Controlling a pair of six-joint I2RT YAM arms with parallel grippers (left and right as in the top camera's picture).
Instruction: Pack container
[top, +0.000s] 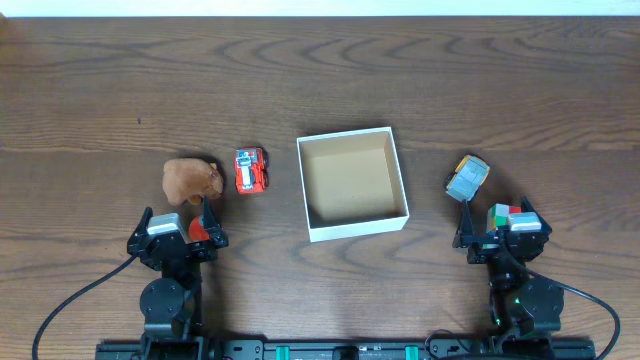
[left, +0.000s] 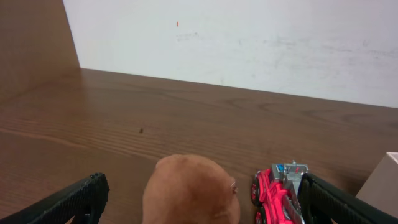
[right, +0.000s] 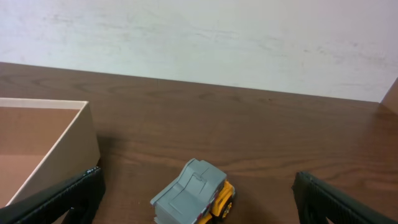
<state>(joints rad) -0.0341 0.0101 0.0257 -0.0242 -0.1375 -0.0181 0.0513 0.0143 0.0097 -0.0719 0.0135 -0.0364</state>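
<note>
The shallow square white cardboard container (top: 358, 226), brown inside, sits empty at table centre. Left of it lie a red toy car (top: 251, 170) and a brown plush toy (top: 192, 180); right of it, a grey-and-yellow toy truck (top: 467, 178). The left gripper (top: 178, 215) and right gripper (top: 495, 215) stand spread wide, holding nothing. Centre each toy between the fingers before closing. No legible markings.

Even, soft light with faint shadows; the wrist views look slightly soft, the plush toy (left: 189, 190) perhaps out of focus.
</note>
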